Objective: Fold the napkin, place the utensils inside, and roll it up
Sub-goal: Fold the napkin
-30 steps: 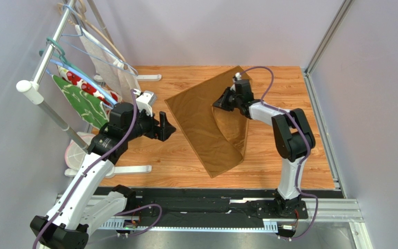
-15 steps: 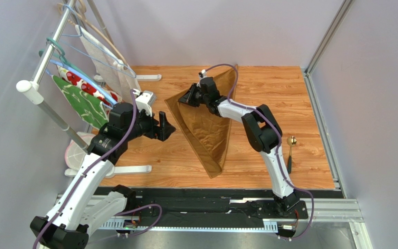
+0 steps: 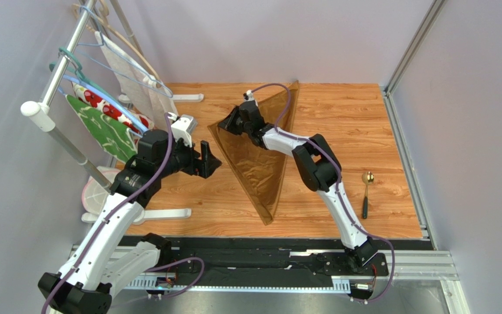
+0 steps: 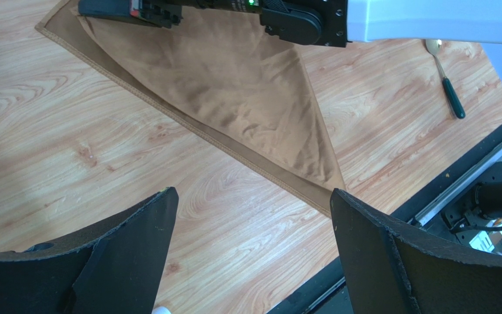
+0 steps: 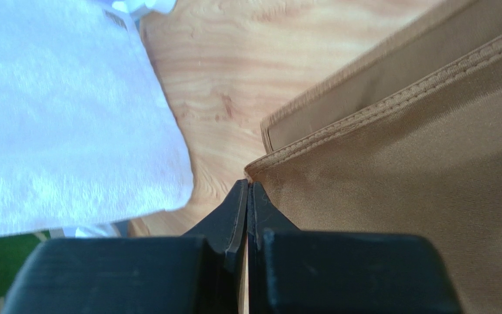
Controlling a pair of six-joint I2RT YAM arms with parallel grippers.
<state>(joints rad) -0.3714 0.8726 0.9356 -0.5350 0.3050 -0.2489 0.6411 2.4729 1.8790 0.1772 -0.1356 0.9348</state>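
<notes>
From its wrist view alone, right fingers [image 5: 234, 216] clamp the napkin [image 5: 397, 183]; left fingers [image 4: 129, 255] apart.

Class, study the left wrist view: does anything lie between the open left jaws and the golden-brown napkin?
Nothing visible does. Only bare wooden table separates the left gripper from the napkin. The right gripper, shut on one corner, is at the far end.

There is one brown napkin [image 3: 260, 163], one spoon [image 3: 366, 193] at the right, one rack [image 3: 34, 110] at the upper left, and two pincers: left pincer [image 3: 209, 160], right pincer [image 5: 247, 196].
</notes>
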